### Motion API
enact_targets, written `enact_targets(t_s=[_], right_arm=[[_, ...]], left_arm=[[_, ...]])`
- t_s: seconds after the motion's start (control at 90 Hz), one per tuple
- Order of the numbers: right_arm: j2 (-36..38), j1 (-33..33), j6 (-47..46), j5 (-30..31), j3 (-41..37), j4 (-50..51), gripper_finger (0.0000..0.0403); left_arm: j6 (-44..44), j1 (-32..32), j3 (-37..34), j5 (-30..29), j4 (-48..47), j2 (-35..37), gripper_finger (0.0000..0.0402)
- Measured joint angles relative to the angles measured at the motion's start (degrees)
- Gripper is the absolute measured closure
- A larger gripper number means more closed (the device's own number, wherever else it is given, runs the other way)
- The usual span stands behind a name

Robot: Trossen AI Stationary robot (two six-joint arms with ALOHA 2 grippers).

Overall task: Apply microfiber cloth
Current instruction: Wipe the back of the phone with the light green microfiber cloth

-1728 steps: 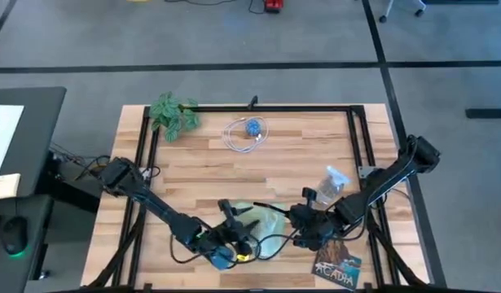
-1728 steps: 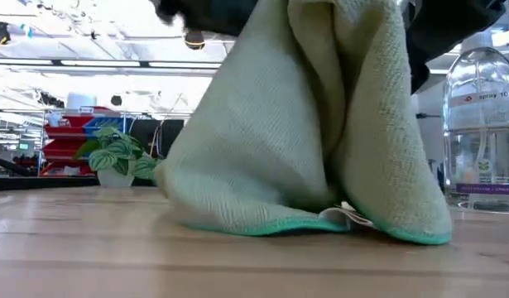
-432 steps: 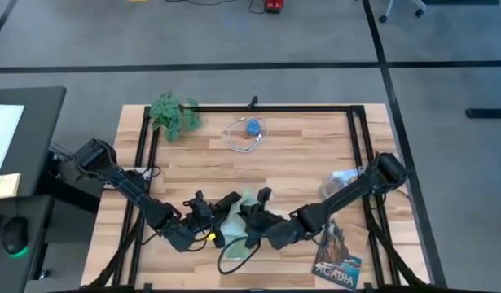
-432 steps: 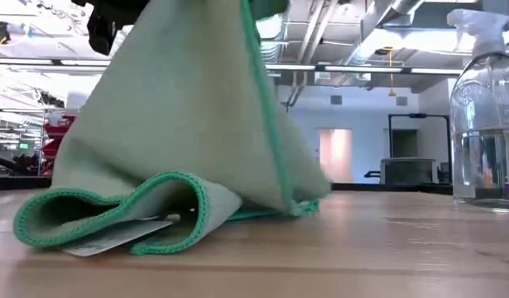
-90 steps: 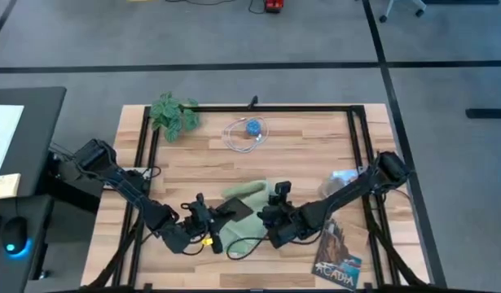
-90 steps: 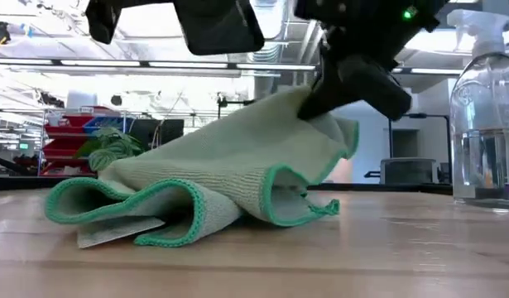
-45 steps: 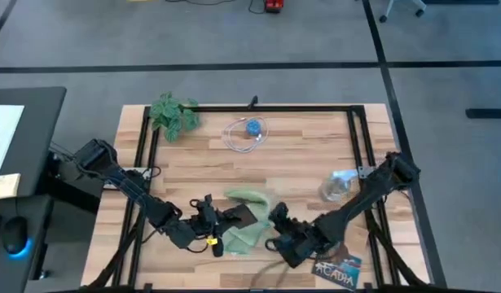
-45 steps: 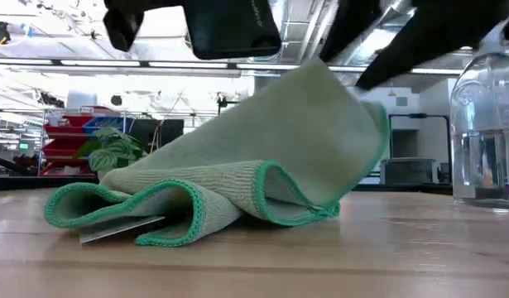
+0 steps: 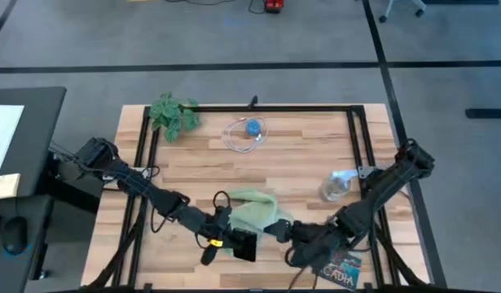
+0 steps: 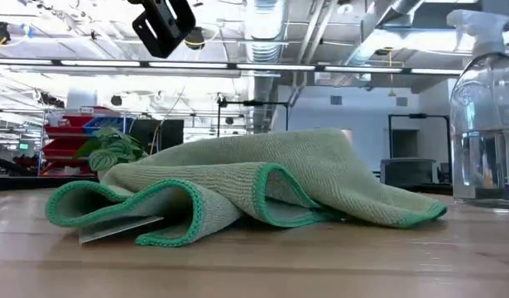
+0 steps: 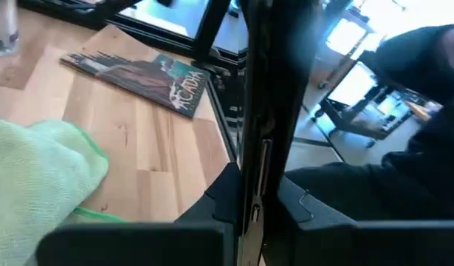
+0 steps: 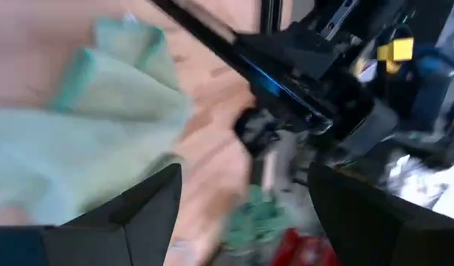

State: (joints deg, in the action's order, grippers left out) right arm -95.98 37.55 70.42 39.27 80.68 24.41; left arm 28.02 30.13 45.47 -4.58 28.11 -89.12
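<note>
Cloth (image 9: 252, 208) lying crumpled on table (image 9: 299, 163) toward six o'clock, let go. Left gripper (image 9: 238, 244) clamped on phone (image 9: 244, 245) at its seven o'clock; right gripper (image 9: 281, 230) spread wide at its five o'clock.

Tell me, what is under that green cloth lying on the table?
The microfiber cloth lies rumpled on the wooden table. From the low view, only its own white tag peeks out beneath a fold. Anything deeper under the folds is covered, so I cannot tell.

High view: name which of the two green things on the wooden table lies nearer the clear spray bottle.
The pale sage-green microfiber cloth, lying crumpled; the dark leafy plant sits much farther from the clear spray bottle.
</note>
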Motion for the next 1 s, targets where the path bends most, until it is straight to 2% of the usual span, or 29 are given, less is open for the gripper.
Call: enact_targets(t_s=[0.156,0.256,0.378,0.467,0.589,0.722,0.822,0.9,1.0], right_arm=[[-3.69,-3.11,14.31,-0.70,-0.02,-10.51,0.0122],[-5.73,-4.02,20.96,-3.38,-0.04,-15.77,0.0122],[-7.77,-4.40,25.19,-6.95,-0.06,-17.43,0.0124],[-8.40,-4.60,25.43,-7.96,-0.07,-17.58,0.0141],[-8.38,-4.61,24.36,-8.18,-0.07,-17.66,0.0202],[-8.38,-4.77,24.42,-8.05,-0.07,-17.49,0.0300],[-8.38,-4.73,25.59,-8.03,-0.07,-16.71,0.0371],[-8.38,-4.68,24.51,-7.71,-0.07,-15.80,0.0385],[-8.38,-4.18,17.32,-6.00,-0.07,-14.66,0.0383]], left_arm=[[-0.21,-0.20,0.00,0.07,-0.13,0.00,0.0391],[-0.21,-0.20,0.00,0.11,-0.42,0.00,0.0391],[-0.25,-0.18,0.00,0.11,-0.46,0.00,0.0391],[-0.28,-0.18,0.00,0.11,-0.58,0.00,0.0391],[-0.33,-0.22,0.00,0.02,-0.73,0.00,0.0389],[-0.24,-0.38,-0.02,-0.06,-0.86,-0.09,0.0375],[0.32,-0.35,-0.02,0.16,-0.44,-0.09,0.0350],[-0.96,-0.35,-0.03,-0.04,-0.36,-0.09,0.0318],[-3.42,-0.40,-0.06,0.12,-0.54,-0.09,0.0266]])
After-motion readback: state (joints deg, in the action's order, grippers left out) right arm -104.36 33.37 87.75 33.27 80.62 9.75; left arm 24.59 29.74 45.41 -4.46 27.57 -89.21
